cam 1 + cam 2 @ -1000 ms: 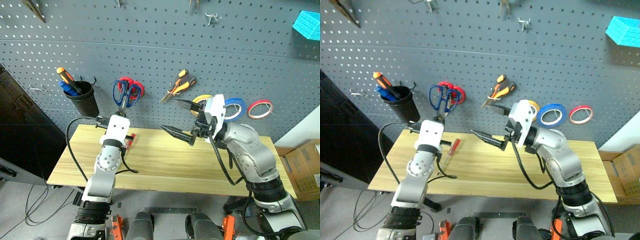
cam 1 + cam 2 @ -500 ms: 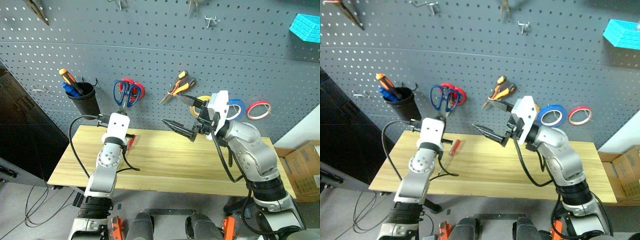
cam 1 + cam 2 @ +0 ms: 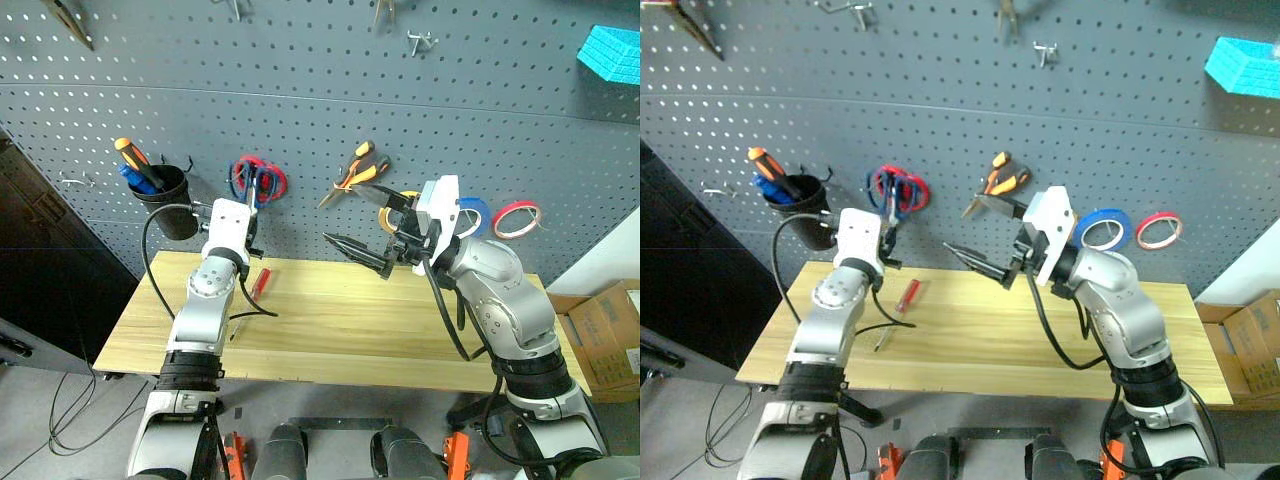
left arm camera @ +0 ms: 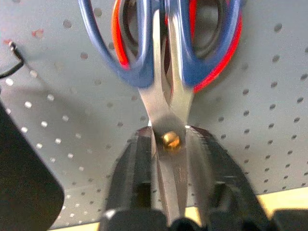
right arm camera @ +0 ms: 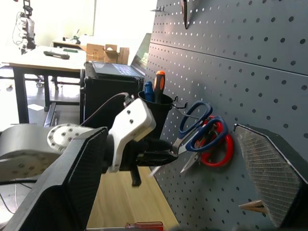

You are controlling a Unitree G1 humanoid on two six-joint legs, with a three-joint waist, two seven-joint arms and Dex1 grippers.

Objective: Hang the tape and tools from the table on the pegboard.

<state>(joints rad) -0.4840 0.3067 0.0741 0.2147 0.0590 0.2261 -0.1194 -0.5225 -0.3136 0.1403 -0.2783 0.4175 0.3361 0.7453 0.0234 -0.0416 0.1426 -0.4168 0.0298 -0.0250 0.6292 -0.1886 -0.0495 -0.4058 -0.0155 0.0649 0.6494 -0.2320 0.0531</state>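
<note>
head: left gripper (image 3: 250,225) at pegboard (image 3: 300,120) | left wrist: fingers (image 4: 132,178) narrowly flank blue-handled scissors (image 4: 166,96), grip unclear | right wrist: right gripper (image 5: 168,168) spread wide, holding nothing

My arms are silver-grey metal, built of rounded joint housings with black bands where the segments meet. My left arm (image 3: 203,318) carries a round joint cap with a ring of small dark screw holes, and a white boxy wrist block sits above it. My right arm (image 3: 505,305) is bulkier, a smooth grey shell with the same white block at the wrist. A thin black cable loops loose beside each forearm. My left gripper (image 4: 168,183) has two black fingers; my right gripper (image 3: 370,235) has long, pointed black ones with cross-hatched pads
</note>
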